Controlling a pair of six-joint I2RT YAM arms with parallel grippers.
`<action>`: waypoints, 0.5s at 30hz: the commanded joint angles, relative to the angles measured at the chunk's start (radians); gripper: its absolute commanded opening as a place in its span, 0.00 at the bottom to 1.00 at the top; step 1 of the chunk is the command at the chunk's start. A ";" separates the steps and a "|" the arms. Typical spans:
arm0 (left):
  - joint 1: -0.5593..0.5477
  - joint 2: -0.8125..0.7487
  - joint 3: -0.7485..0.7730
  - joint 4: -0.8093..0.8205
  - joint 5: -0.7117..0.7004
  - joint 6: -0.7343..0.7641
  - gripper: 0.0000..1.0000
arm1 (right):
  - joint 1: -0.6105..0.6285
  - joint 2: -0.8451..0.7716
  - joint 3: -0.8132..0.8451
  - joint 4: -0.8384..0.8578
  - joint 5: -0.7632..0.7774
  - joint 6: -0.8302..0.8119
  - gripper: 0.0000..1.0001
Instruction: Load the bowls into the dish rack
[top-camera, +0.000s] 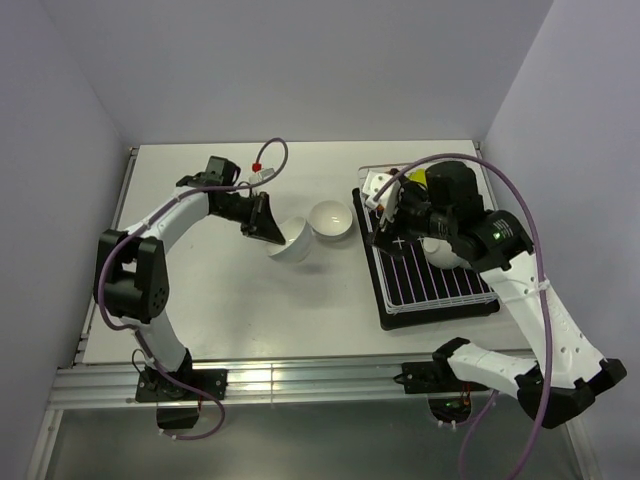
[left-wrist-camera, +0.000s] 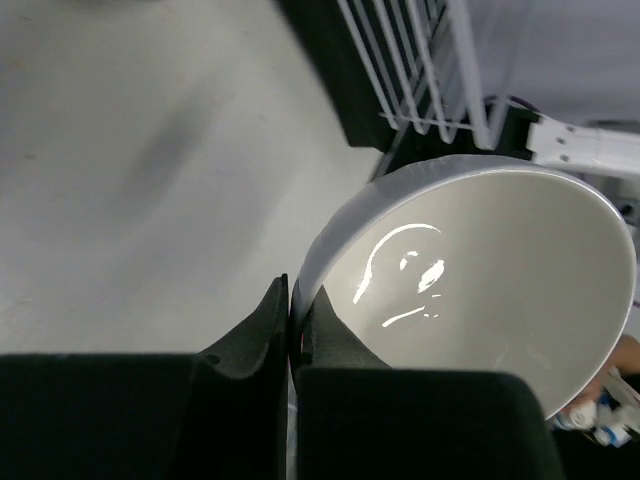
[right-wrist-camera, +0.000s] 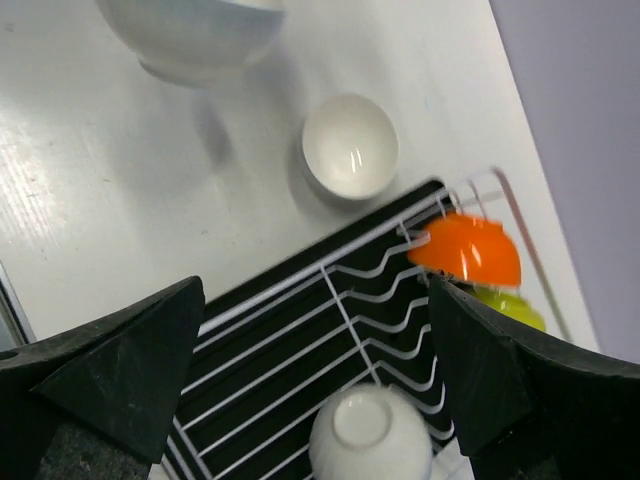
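Pinching the rim of a white bowl (left-wrist-camera: 480, 280), the left gripper (left-wrist-camera: 290, 325) holds it tilted above the table (top-camera: 230, 320), left of the dish rack (top-camera: 440, 290). Just right of it, a second white bowl (top-camera: 330, 218) sits on the table, not yet loaded. In the rack 3 bowls show: an orange bowl (right-wrist-camera: 465, 250) and a lime green bowl (right-wrist-camera: 510, 305) at the far end, and an upturned white bowl (right-wrist-camera: 372, 435) nearer. The right gripper (right-wrist-camera: 315, 300) hovers over the rack, fingers spread wide and empty. At least 2 bowls look left to load.

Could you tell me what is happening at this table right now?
The left pincer grips a glossy white bowl by its rim, near a second white bowl on the table. The right pincer hangs open over the white wire dish rack, which holds an orange bowl, a lime green bowl and an upturned white bowl.
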 joint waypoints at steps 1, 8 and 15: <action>-0.004 -0.058 -0.005 -0.090 0.286 0.067 0.00 | 0.081 -0.024 0.024 0.006 -0.081 -0.095 0.99; -0.026 -0.074 -0.024 -0.186 0.375 0.145 0.00 | 0.355 -0.132 -0.155 0.223 0.020 -0.224 1.00; -0.093 -0.107 -0.077 -0.177 0.365 0.136 0.00 | 0.509 -0.147 -0.239 0.332 0.037 -0.375 1.00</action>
